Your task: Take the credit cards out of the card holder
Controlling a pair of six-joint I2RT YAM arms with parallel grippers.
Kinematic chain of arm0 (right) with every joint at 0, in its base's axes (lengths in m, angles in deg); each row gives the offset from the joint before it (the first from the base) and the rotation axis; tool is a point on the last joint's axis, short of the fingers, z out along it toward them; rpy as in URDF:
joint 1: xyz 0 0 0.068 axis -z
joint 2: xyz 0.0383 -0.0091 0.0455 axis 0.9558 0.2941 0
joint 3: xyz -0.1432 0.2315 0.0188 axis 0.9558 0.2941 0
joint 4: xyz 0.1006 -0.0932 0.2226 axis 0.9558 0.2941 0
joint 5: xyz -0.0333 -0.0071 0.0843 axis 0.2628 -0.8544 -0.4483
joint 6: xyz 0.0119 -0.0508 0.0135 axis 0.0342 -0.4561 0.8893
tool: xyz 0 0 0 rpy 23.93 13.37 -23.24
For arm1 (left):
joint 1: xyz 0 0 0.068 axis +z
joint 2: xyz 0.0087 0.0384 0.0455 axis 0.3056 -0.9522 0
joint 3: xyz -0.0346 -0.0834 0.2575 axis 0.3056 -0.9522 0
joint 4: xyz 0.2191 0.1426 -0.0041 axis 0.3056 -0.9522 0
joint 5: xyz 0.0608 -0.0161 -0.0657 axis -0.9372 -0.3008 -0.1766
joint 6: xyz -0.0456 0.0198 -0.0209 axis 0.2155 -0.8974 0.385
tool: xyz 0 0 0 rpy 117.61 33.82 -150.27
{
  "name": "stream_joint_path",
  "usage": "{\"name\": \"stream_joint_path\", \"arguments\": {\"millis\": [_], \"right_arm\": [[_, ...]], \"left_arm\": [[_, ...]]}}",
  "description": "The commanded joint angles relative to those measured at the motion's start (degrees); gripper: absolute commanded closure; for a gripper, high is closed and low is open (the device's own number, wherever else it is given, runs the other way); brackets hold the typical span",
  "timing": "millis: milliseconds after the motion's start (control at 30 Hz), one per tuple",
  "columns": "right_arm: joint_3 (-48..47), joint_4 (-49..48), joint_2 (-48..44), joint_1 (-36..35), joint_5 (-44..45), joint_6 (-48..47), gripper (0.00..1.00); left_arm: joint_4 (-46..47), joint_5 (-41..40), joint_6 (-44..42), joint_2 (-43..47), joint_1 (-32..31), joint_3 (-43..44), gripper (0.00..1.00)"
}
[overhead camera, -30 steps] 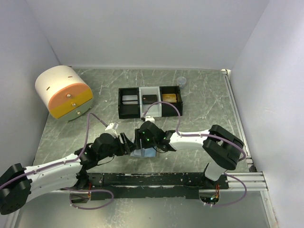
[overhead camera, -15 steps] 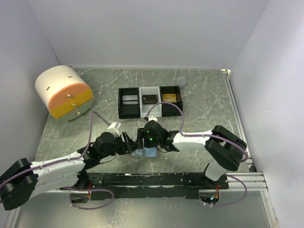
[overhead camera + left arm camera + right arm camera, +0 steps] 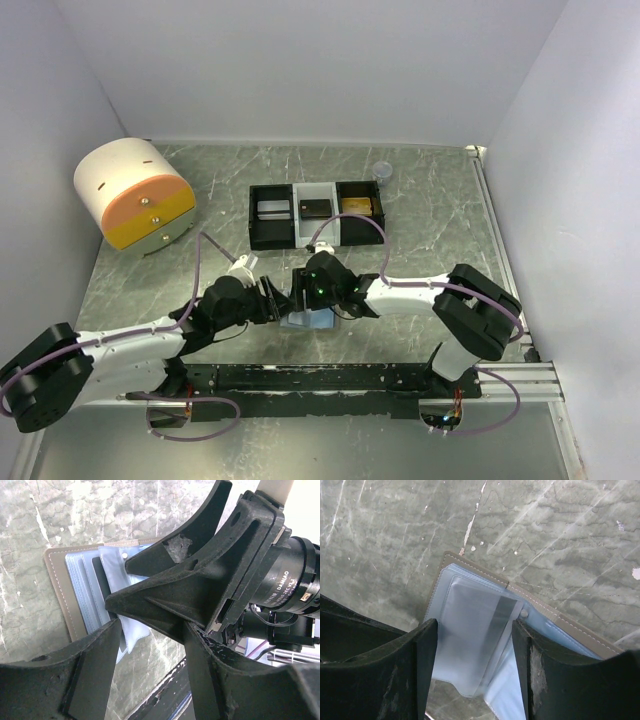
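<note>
The grey card holder lies open on the table with its pale blue lining and clear sleeves up; in the top view it shows as a pale patch between both arms. A card with a dark stripe sits in the top clear sleeve. My right gripper holds that sleeve by its edges, its fingers low over the table. From the left, my left gripper is open, the sleeve's edge and part of the right gripper showing between its fingers. One left fingertip is by the sleeve's loose edge, just under the right gripper's fingers.
A black-and-white three-compartment tray stands behind the grippers with a flat card-like piece in each bay. A round white-and-orange drawer unit is at the far left. A small clear cup stands at the back. A black rail runs along the near edge.
The left arm has crept forward toward the card holder and its jaws have narrowed a little. The right gripper has hardly moved, still over the holder.
</note>
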Motion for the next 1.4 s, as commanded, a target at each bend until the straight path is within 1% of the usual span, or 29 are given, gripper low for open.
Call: {"name": "stream_joint_path", "arguments": {"millis": [0, 133, 267, 433, 533, 600, 667, 833, 967, 1067, 1167, 1233, 1333, 1367], "right_arm": [[0.12, -0.62, 2.67, -1.97, -4.12, 4.70, 0.37], [0.30, -0.68, 2.75, -1.77, -4.06, 4.83, 0.37], [0.28, -0.94, 2.75, -1.59, -4.17, 4.92, 0.37], [0.07, -0.59, 2.76, -1.34, -4.05, 4.79, 0.37], [0.25, -0.64, 2.77, -1.17, -3.86, 4.92, 0.37], [0.26, -0.31, 2.65, -1.06, -3.67, 5.01, 0.37], [0.42, 0.03, 2.60, -0.96, -3.24, 5.01, 0.37], [0.55, 0.59, 2.54, -0.90, -3.07, 4.75, 0.37], [0.63, 0.29, 2.25, -0.89, -2.95, 4.87, 0.37], [0.30, 0.46, 2.62, -0.90, -3.22, 4.67, 0.37], [0.03, 0.28, 2.89, -0.90, -3.49, 4.75, 0.37], [0.01, 0.28, 2.83, -0.87, -3.54, 4.75, 0.37], [-0.08, 0.45, 2.90, -0.88, -3.56, 4.66, 0.37], [-0.08, 0.50, 2.89, -0.93, -3.59, 4.67, 0.37]], "left_arm": [[-3.92, 5.53, -1.28, -0.38, -2.15, 1.01, 0.36], [-7.67, 2.60, -0.97, 6.33, -2.18, 0.65, 0.33], [-10.84, 0.85, -1.18, 11.93, -2.22, 0.16, 0.32], [-11.20, 1.72, -0.87, 14.56, -2.23, -0.87, 0.36], [-12.14, 1.35, -0.28, 15.09, -2.22, -1.02, 0.40], [-13.84, 0.12, 0.24, 16.28, -2.22, -0.87, 0.37], [-15.12, -0.64, 0.29, 18.21, -2.23, -0.81, 0.31], [-19.33, -1.75, -0.55, 22.46, -2.19, 0.75, 0.26], [-21.88, -1.45, -0.92, 22.94, -2.22, 1.77, 0.34], [-22.12, -0.39, -0.73, 23.76, -2.19, 1.39, 0.41], [-25.11, -0.22, -0.76, 23.80, -2.20, 1.54, 0.45], [-27.05, -0.43, -1.15, 24.12, -2.20, 1.61, 0.51], [-29.21, -1.36, -1.09, 25.63, -2.26, 1.46, 0.51], [-28.84, -0.92, -1.18, 26.11, -2.22, 1.19, 0.52]]}}
